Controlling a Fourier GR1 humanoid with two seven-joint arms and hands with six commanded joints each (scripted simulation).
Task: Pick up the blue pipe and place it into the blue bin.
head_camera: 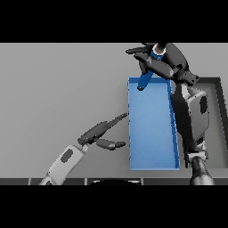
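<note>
Blue pipe (145, 79) is clamped in the curled fingers (156, 67) of the right hand (162, 62) and held tilted over the far end of the blue bin (151, 129), lower tip just past the rim, presumably so it can be dropped straight inside. It is seen as a short, slim, saturated-blue tube, upper part hidden by the grasp. Left hand (100, 133) is parked idle on the counter (58, 98) beside the bin, fingers straight and apart.

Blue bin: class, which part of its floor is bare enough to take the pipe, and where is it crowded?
The blue bin has bare floor through its middle and near end. Its far end is crowded: the right hand holds the blue pipe there, tip down. The left hand hangs open beside the bin's left wall.
</note>
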